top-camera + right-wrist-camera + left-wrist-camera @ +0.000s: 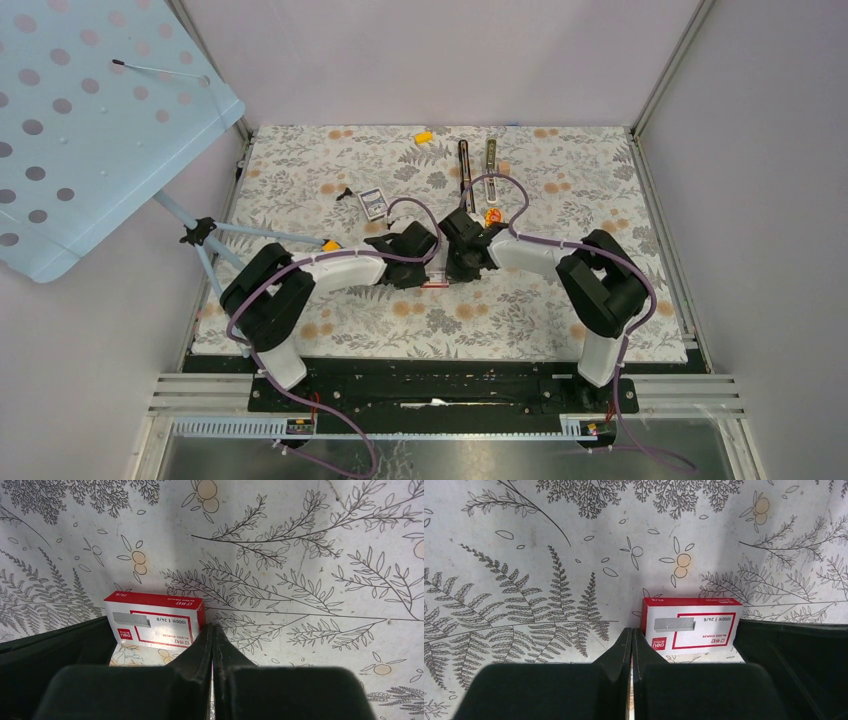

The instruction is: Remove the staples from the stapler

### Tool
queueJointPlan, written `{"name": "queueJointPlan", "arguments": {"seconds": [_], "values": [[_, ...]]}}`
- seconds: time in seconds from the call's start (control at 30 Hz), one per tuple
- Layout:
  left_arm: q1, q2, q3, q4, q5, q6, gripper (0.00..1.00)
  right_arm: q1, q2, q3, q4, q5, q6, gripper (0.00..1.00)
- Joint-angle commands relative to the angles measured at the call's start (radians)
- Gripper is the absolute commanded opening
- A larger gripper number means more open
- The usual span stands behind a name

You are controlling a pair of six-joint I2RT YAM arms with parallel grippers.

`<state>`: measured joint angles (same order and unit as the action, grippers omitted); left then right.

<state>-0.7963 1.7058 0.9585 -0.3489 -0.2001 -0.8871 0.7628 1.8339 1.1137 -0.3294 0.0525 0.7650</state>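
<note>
The stapler lies at the back centre of the floral mat, a long black body [463, 165] with its silvery-olive rail [491, 158] beside it. Both grippers are in front of it, at mid-table. My left gripper [425, 262] is shut and empty, as its wrist view [631, 630] shows. My right gripper [456, 262] is also shut and empty in its own view [212, 627]. They stand close together, tips down near the mat. No loose staples show.
A red-white staple box [437, 283] lies between the grippers, also in the left wrist view [691, 625] and the right wrist view [155, 622]. A small box [372, 202], an orange toy [492, 215] and a yellow piece [423, 136] lie further back. A blue perforated board [90, 120] overhangs the left.
</note>
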Motion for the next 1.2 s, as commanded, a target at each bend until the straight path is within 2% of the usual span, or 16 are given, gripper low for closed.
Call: {"name": "queueJointPlan", "arguments": {"seconds": [0.0, 0.1, 0.23, 0.33, 0.63, 0.77, 0.83, 0.93, 1.0, 1.17], "values": [[-0.056, 0.053, 0.037, -0.030, -0.022, -0.029, 0.00, 0.041, -0.045, -0.020, 0.068, -0.003, 0.063, 0.00], [-0.052, 0.023, 0.040, -0.058, -0.065, -0.032, 0.07, 0.035, -0.065, -0.032, 0.037, 0.057, 0.044, 0.00], [-0.032, -0.040, 0.009, -0.038, -0.079, -0.023, 0.23, -0.004, -0.114, -0.080, 0.030, 0.106, 0.012, 0.00], [-0.001, -0.091, -0.020, -0.018, -0.075, -0.011, 0.29, -0.048, -0.151, -0.120, 0.028, 0.122, -0.020, 0.00], [0.117, -0.213, -0.075, 0.016, -0.032, 0.072, 0.30, -0.086, -0.265, -0.175, 0.038, 0.154, -0.193, 0.00], [0.157, -0.282, -0.070, 0.024, -0.025, 0.120, 0.31, -0.110, -0.332, -0.198, 0.069, 0.104, -0.250, 0.01], [0.178, -0.313, -0.060, 0.039, -0.018, 0.140, 0.34, -0.128, -0.377, -0.223, 0.111, 0.040, -0.281, 0.07], [0.220, -0.344, -0.035, 0.060, 0.008, 0.157, 0.40, -0.145, -0.445, -0.286, 0.234, -0.075, -0.347, 0.32], [0.257, -0.355, -0.018, 0.069, 0.042, 0.160, 0.43, -0.161, -0.460, -0.292, 0.265, -0.113, -0.365, 0.46], [0.342, -0.384, 0.010, 0.082, 0.082, 0.165, 0.55, -0.196, -0.444, -0.250, 0.247, -0.209, -0.372, 0.55]]}}
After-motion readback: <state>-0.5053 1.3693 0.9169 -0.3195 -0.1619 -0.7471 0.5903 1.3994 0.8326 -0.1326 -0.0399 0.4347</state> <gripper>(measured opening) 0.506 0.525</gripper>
